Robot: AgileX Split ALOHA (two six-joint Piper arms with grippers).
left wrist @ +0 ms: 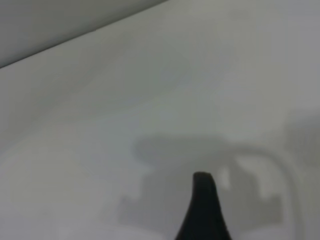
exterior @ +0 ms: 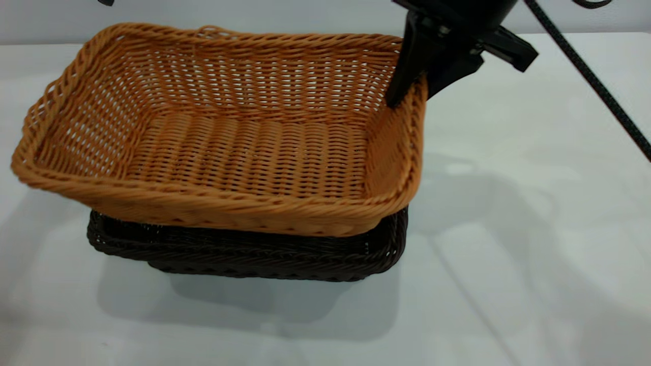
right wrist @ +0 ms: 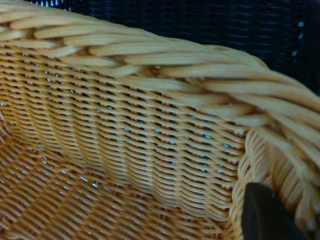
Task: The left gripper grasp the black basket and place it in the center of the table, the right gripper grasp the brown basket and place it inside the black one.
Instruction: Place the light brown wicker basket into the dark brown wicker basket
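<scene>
The brown basket [exterior: 244, 147] hangs tilted over the black basket [exterior: 254, 254], its left end raised and jutting past the black rim. The black basket rests on the table [exterior: 534, 229]. My right gripper [exterior: 411, 96] is shut on the brown basket's right rim, one finger inside and one outside. In the right wrist view the brown weave [right wrist: 125, 135] fills the picture, with one fingertip [right wrist: 262, 212] against the inner wall and the black basket [right wrist: 200, 20] behind. Of the left gripper only a dark bit [exterior: 106, 2] shows at the top left. In its wrist view one fingertip [left wrist: 202, 200] is above the bare table [left wrist: 125, 100].
A black cable [exterior: 590, 76] runs down to the right from the right arm. The white table extends to the right of and in front of the baskets. A pale wall [exterior: 305, 15] stands behind the table's far edge.
</scene>
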